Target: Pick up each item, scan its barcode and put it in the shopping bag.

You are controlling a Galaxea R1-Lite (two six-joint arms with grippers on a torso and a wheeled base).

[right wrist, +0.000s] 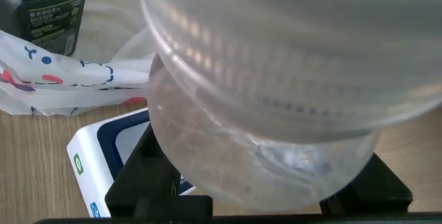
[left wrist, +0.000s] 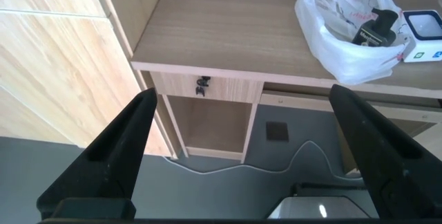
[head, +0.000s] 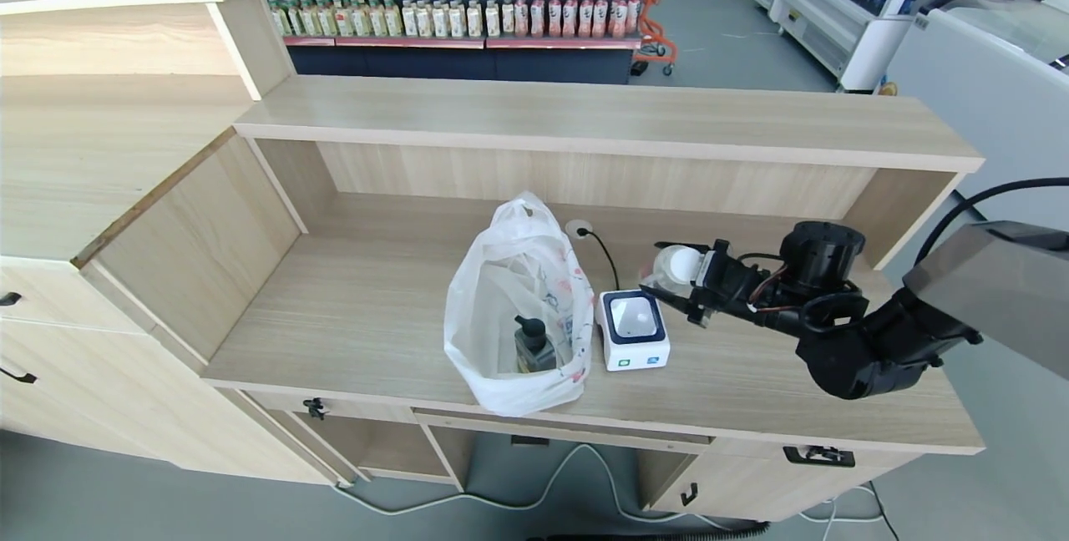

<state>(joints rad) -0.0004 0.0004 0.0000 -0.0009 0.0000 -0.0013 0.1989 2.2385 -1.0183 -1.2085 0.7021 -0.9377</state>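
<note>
Right arm low over the right half of the table (head: 351, 307). The right pincer (head: 666, 274) is clenched on a clear plastic jar (head: 678, 262) that has a pale, whitish end. The jar is lifted off the table and is roughly upright in the grip.

In the right wrist view the jar (right wrist: 276, 99) sits close to the lens, with the black fingers (right wrist: 141, 179) of the right pincer (right wrist: 262, 193) on either side of it. Whatever is inside the jar cannot be made out.

The scanner (head: 633, 328) is a white box with a dark blue frame around its window. It stands on the table just to the left of the jar and nearer the front edge. From the wrist, the scanner (right wrist: 103, 162) shows partly behind the jar.

The shopping bag (head: 501, 307) is thin white plastic with a red and blue print. It stands open on the table, touching or nearly touching the scanner's left side. A dark pump bottle (head: 533, 345) stands upright inside the bag, and it shows also in the right wrist view (right wrist: 41, 10).

A black cable (head: 603, 253) runs from the back of the scanner to a round port (head: 578, 229) in the table.

The left pincer (left wrist: 242, 99) is released, its fingers (left wrist: 110, 162) spread wide with nothing between them. It hangs higher than the table's front edge. Farther off in that view are the bag (left wrist: 331, 44), the bottle (left wrist: 376, 30) and the scanner (left wrist: 423, 34).

Store shelves (head: 451, 17) of bottled drinks stand behind the table.
</note>
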